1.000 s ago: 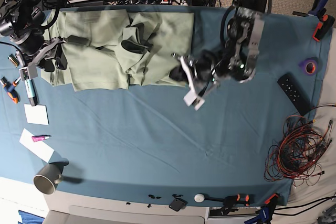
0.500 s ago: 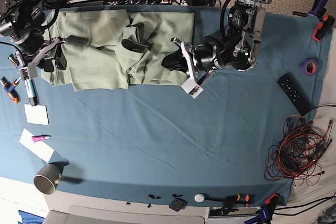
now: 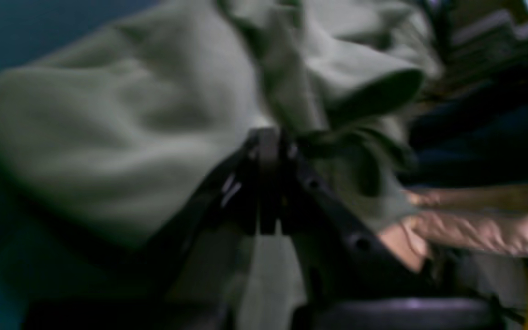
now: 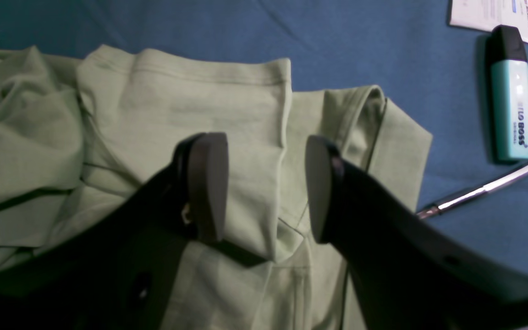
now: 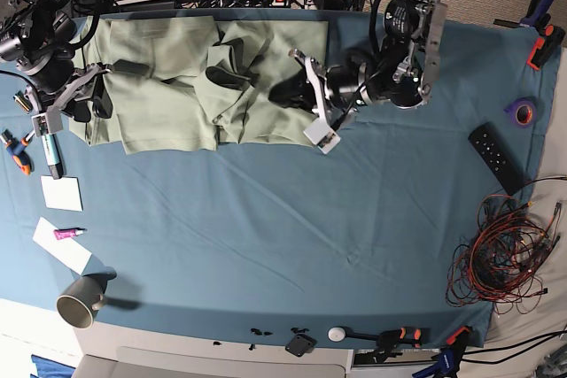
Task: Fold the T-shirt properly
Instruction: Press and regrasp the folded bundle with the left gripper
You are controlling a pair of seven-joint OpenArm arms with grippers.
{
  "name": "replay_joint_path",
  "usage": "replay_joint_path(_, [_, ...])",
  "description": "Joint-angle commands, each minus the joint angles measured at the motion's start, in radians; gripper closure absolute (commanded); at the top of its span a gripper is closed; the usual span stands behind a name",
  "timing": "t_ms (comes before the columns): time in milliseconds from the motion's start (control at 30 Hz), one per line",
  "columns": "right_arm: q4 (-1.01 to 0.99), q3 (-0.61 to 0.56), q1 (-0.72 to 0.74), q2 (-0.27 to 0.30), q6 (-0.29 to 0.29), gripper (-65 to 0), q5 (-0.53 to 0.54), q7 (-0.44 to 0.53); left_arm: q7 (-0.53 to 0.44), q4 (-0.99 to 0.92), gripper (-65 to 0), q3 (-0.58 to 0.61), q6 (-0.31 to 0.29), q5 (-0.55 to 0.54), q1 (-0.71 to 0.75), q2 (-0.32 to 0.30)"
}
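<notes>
Two grippers are working: the left gripper (image 5: 282,93) is moving closed above the T-shirt (image 5: 177,86) at its 3 o'clock edge; the right gripper (image 4: 264,188) is hovering open at 9 o'clock.

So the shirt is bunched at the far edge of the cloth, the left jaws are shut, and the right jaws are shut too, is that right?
Not quite. The right gripper has its jaws open, standing apart over the T-shirt, as the right wrist view shows. The rest holds: the shirt lies bunched at the far edge of the table cloth, and the left gripper is shut.
</notes>
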Motion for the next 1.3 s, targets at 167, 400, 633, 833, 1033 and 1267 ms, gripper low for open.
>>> replay_joint_path(167, [0.013, 0.008, 0.006, 0.014, 0.001, -27.6, 0.010, 0.027, -0.059, -0.014, 0.0, -0.001, 0.045, 0.037, -0.011, 0.021])
replay_joint_path(400, [0.013, 0.008, 0.006, 0.014, 0.001, -27.6, 0.009, 0.027, -0.029, -0.033, 0.0, -0.001, 0.029, -0.028, -0.011, 0.094])
replay_joint_path(633, [0.013, 0.008, 0.006, 0.014, 0.001, -27.6, 0.006, 0.030, -0.051, -0.034, 0.0, 0.087, 0.031, 0.052, -0.014, 0.106])
replay_joint_path(833, [0.013, 0.008, 0.006, 0.014, 0.001, -27.6, 0.005, 0.030, -0.104, -0.034, 0.0, 0.198, 0.060, 0.195, -0.016, 0.106])
replay_joint_path(1033, [0.013, 0.008, 0.006, 0.014, 0.001, -27.6, 0.006, 0.030, -0.115, -0.034, 0.0, 0.216, 0.060, 0.195, -0.020, 0.124])
replay_joint_path(1267, [0.013, 0.008, 0.006, -0.018, 0.001, -27.6, 0.005, 0.040, -0.191, -0.043, 0.0, 0.224, 0.060, 0.269, -0.040, 0.179])
